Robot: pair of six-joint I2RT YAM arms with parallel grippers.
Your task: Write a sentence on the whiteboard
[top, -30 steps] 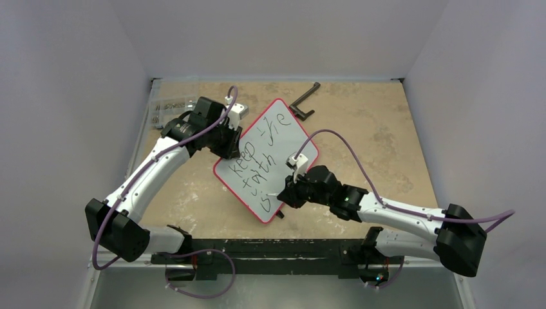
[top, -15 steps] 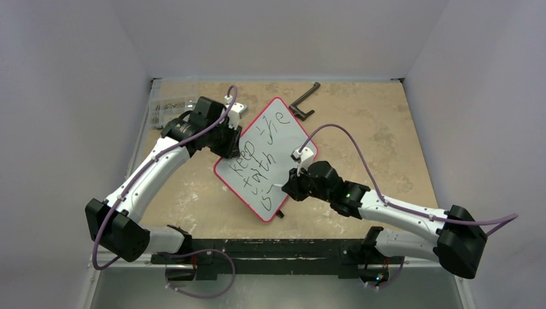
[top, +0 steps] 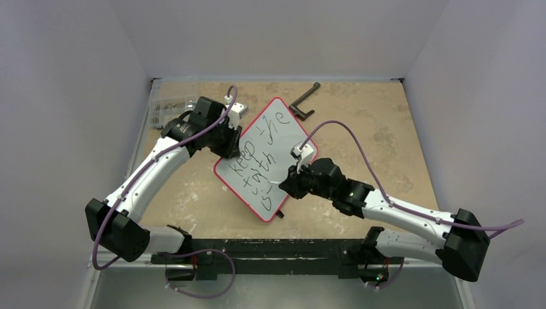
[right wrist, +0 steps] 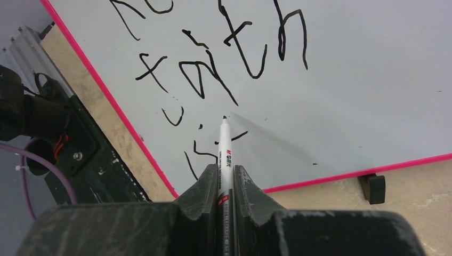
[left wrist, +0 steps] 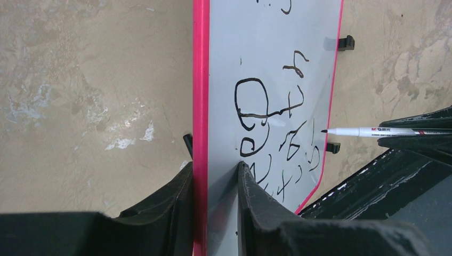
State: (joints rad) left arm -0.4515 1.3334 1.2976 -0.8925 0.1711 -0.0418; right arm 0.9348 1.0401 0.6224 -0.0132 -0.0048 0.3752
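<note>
Right gripper [right wrist: 225,172] is clamped on a white marker [right wrist: 224,148], both fingers pressed against its barrel and the black tip pointing out ahead of them. That tip is held a little above the whiteboard [right wrist: 362,80] surface, its shadow falling apart from it, over the blank patch just under the word "faith" and beside a few short black strokes that begin a third line. In the overhead view this gripper [top: 286,187] reaches in from the right over the board's near half, the marker [top: 275,184] aimed leftward.

Left gripper [left wrist: 216,168] is closed on the board's red rim, one finger on the writing face and the other on the outer side of the rim. From above it [top: 230,147] grips the long left edge of the whiteboard [top: 293,138].

The sentence [top: 257,161] so far reads "Keep the" on one line and "faith" on the next, in black marker, running diagonally because the board is turned at an angle on the table [top: 373,141], one corner pointing away from the arms. Whether the board lies flat or is lifted on the gripped side I cannot tell. Small black feet [left wrist: 346,42] stick out from the edge opposite the left gripper; one foot [right wrist: 371,188] shows near the marker hand.

Beyond the far corner of the board lies a black L-shaped bracket [top: 304,103], and some clear plastic pieces [top: 170,104] sit at the table's far left corner
</note>
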